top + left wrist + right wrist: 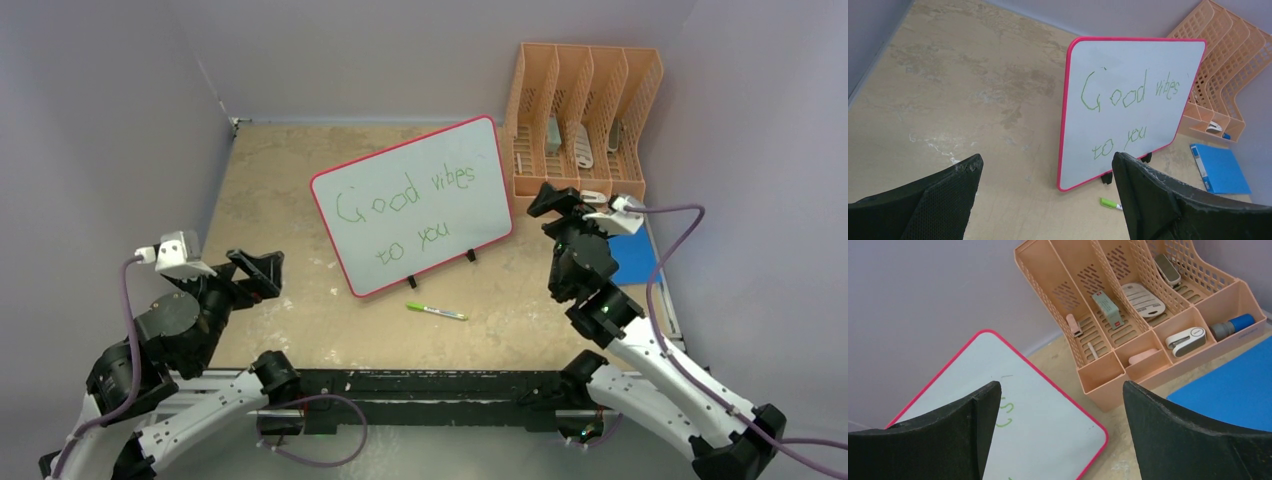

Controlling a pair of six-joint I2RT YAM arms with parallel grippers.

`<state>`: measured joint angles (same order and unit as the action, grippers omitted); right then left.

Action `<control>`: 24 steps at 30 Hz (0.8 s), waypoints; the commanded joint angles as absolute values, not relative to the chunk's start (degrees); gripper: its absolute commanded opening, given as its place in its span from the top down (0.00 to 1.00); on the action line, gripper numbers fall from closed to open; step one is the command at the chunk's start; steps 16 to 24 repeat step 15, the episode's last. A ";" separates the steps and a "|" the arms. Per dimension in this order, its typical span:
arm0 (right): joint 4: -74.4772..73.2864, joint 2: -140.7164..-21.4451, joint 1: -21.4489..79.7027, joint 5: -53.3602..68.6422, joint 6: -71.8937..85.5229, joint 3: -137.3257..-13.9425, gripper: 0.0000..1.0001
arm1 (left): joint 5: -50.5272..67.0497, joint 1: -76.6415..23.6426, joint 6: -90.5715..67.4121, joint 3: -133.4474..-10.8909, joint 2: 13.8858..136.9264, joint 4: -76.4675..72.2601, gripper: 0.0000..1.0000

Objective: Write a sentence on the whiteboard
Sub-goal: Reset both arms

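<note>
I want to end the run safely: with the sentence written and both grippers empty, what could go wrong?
The whiteboard stands tilted on clip feet; a bump from the right gripper nearby might topple it. A brush against the sentence could smear it. The green marker lies loose in front and could roll.

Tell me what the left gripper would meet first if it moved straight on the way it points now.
Probably the whiteboard, near its lower left corner; only bare table lies between it and the open left gripper. Depth is unclear.

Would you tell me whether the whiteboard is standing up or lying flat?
Standing: the whiteboard rests on its lower edge, held up by its black clip feet.
</note>
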<state>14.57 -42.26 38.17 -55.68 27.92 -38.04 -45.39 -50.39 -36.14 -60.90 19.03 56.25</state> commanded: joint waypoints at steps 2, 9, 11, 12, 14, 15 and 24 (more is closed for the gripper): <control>17.75 -39.54 37.97 -59.54 26.81 -39.28 0.07 | -46.59 -50.58 -33.87 -60.81 18.15 53.66 0.00; 18.20 -38.76 38.00 -59.15 26.42 -38.85 0.06 | -46.23 -50.54 -33.61 -60.91 17.82 53.61 0.00; 18.19 -38.75 38.04 -59.11 26.46 -38.78 0.06 | -46.23 -50.54 -33.62 -60.95 17.89 53.61 0.00; 18.19 -38.71 38.04 -59.15 26.44 -38.82 0.06 | -46.22 -50.59 -33.59 -60.99 17.84 53.64 0.00; 18.19 -38.61 38.01 -59.10 26.54 -38.78 0.06 | -46.39 -50.60 -33.92 -61.00 17.78 53.82 0.00; 18.19 -38.52 37.97 -59.13 26.51 -38.76 0.06 | -46.55 -50.54 -34.22 -61.02 17.75 53.87 0.00; 18.19 -38.52 37.97 -59.13 26.51 -38.76 0.06 | -46.55 -50.54 -34.22 -61.02 17.75 53.87 0.00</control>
